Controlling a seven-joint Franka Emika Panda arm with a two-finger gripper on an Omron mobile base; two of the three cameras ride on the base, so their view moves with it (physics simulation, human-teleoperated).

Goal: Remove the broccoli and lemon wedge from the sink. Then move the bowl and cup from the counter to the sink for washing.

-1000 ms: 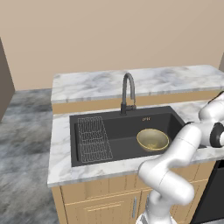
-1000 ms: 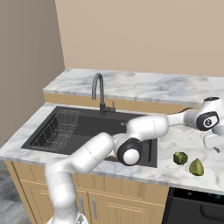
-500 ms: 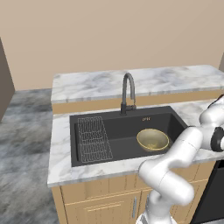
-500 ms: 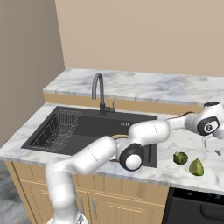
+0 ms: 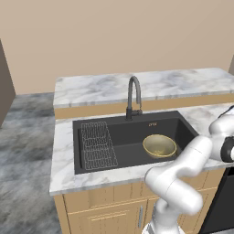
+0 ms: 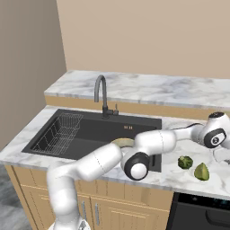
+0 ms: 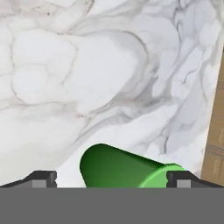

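1. Left base view: black sink (image 5: 114, 132) set into the marble counter (image 5: 64, 160), faucet (image 5: 133, 96) at its back edge. Wire rack (image 5: 97, 144) in the left half of the basin, tan bowl (image 5: 159, 146) lying in the right half near the front wall. White arm (image 5: 183, 178) rising from the lower right and reaching off past the right edge.

2. Right base view: same sink (image 6: 67, 134) with the rack (image 6: 58, 132) on its left; a sliver of the bowl (image 6: 122, 142) peeking out behind the arm (image 6: 157, 141). Broccoli (image 6: 184, 162) and lemon wedge (image 6: 201, 171) on the counter (image 6: 179, 179) right of the sink, just beside each other, broccoli nearer the basin. Wrist stretched out to the far right, above and beyond the two.

3. Hand view: gripper (image 7: 112, 180) spread wide, one fingertip (image 7: 43, 178) at the left and one at the right. Green cup (image 7: 122, 168) on the marble (image 7: 87, 78) between the tips, seemingly lying on its side; no clear contact with either tip. Wooden strip (image 7: 215, 131) along the right edge.
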